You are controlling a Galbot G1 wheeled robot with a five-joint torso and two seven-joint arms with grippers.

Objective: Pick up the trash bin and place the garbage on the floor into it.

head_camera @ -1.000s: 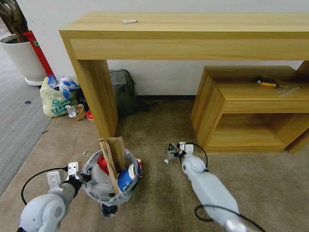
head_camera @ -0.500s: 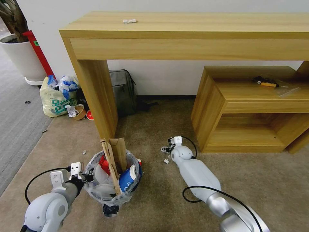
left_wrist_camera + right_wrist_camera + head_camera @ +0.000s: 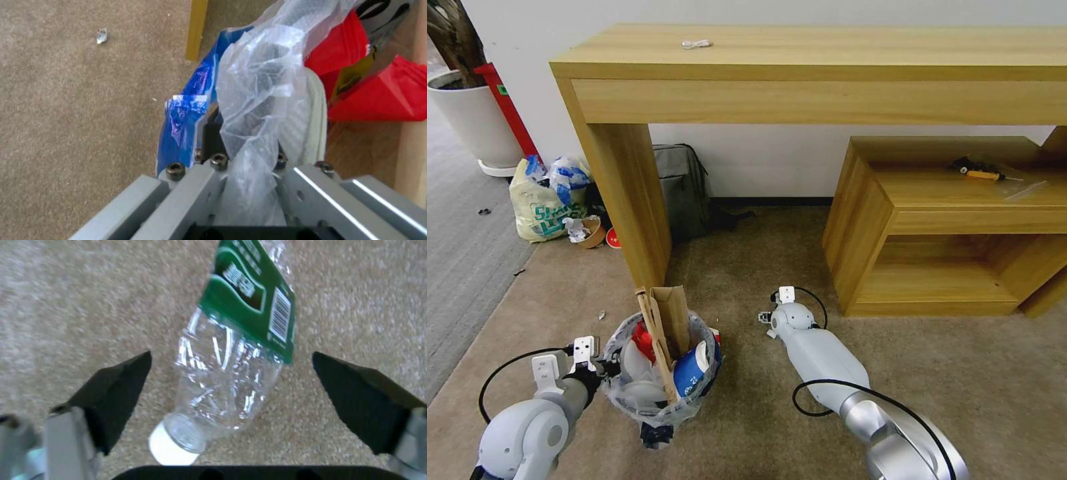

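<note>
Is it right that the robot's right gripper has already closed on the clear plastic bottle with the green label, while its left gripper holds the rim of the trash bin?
Not quite. The right gripper is open: in the right wrist view its two dark fingers stand apart on either side of the bottle, which lies on the carpet untouched. The rest holds: the left gripper is clamped on the trash bin rim and liner.

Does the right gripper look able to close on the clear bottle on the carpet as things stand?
Probably yes. The right gripper is open with the bottle lying on the carpet between its fingers, nothing between them.
</note>
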